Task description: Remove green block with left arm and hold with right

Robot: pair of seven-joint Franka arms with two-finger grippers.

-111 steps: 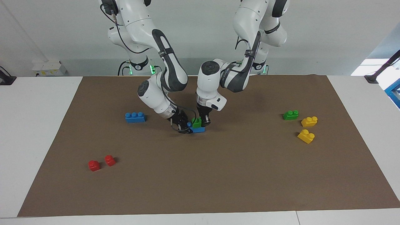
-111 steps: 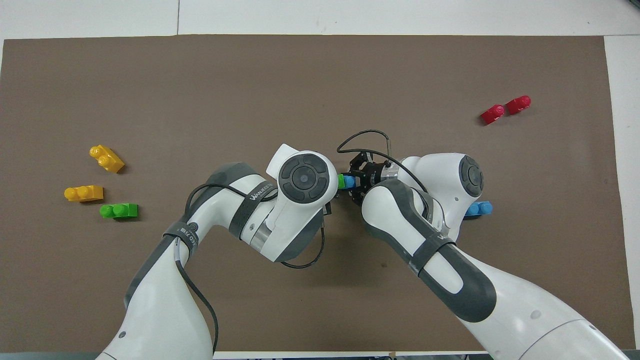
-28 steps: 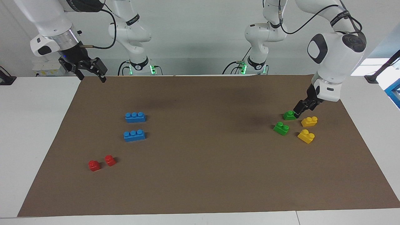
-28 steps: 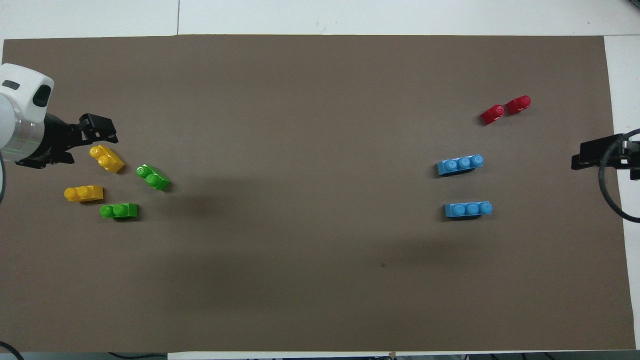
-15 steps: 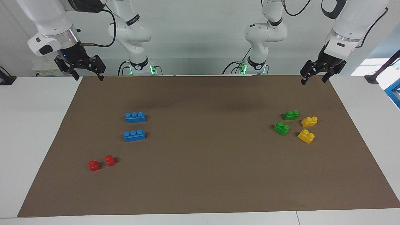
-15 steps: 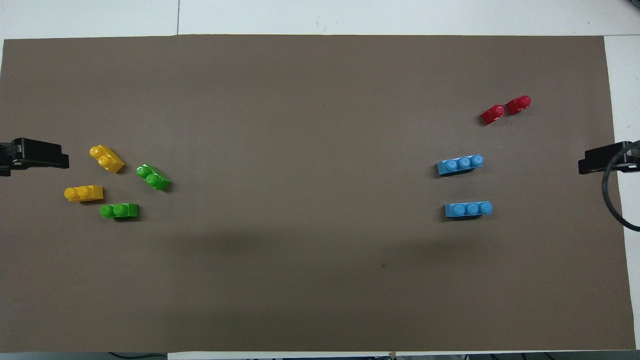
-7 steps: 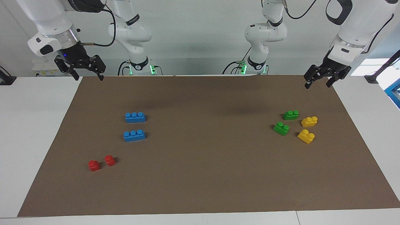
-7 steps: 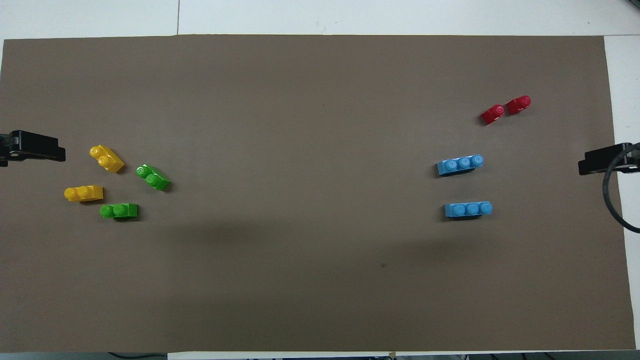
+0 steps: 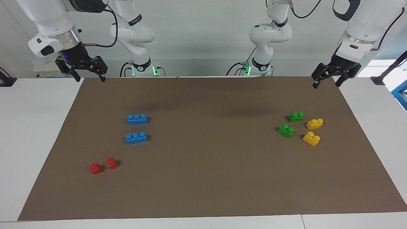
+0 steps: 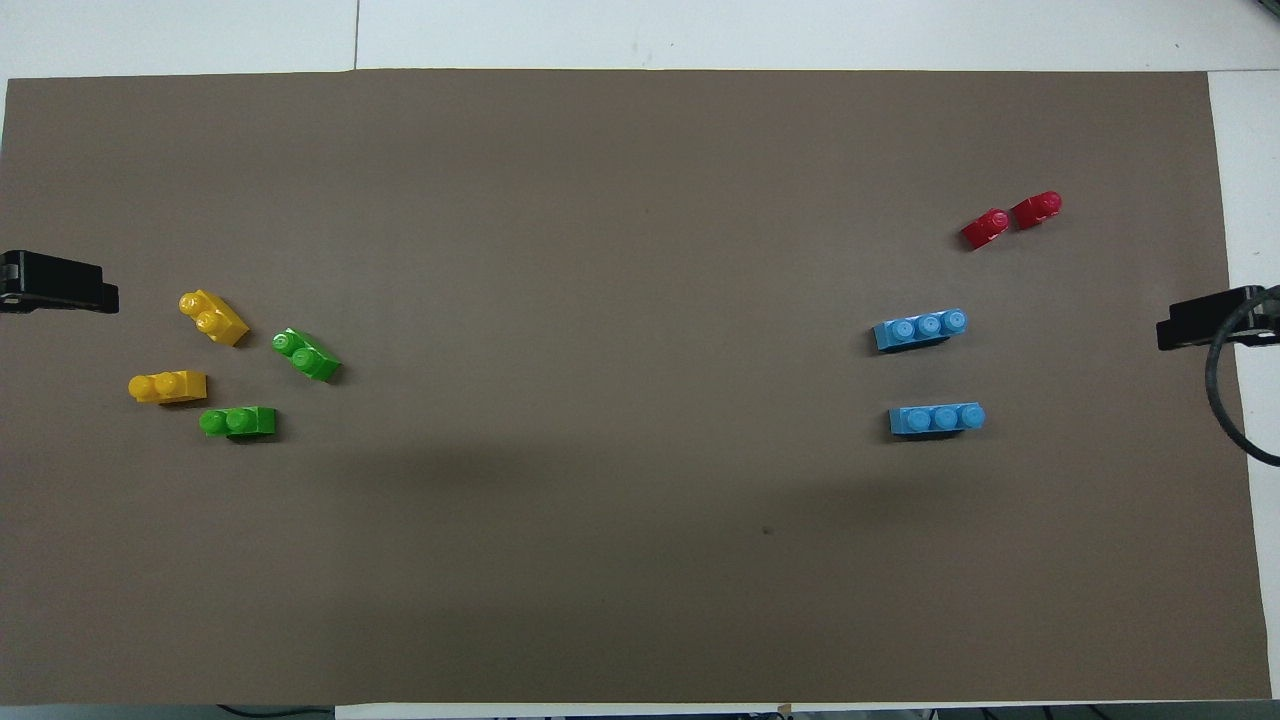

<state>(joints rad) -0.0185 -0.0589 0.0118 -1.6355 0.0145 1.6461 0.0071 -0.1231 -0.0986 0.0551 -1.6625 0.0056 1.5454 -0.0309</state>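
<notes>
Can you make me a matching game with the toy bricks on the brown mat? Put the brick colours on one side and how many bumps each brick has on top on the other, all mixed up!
Bricks:
1. blue bricks
2. red bricks
3. yellow bricks

Bumps on top of each brick:
A. one bump
B. two bumps
C. three bumps

Right pairs: 1-C, 2-A, 3-B.

The green bricks have two bumps too, just like the yellow ones beside them.
</notes>
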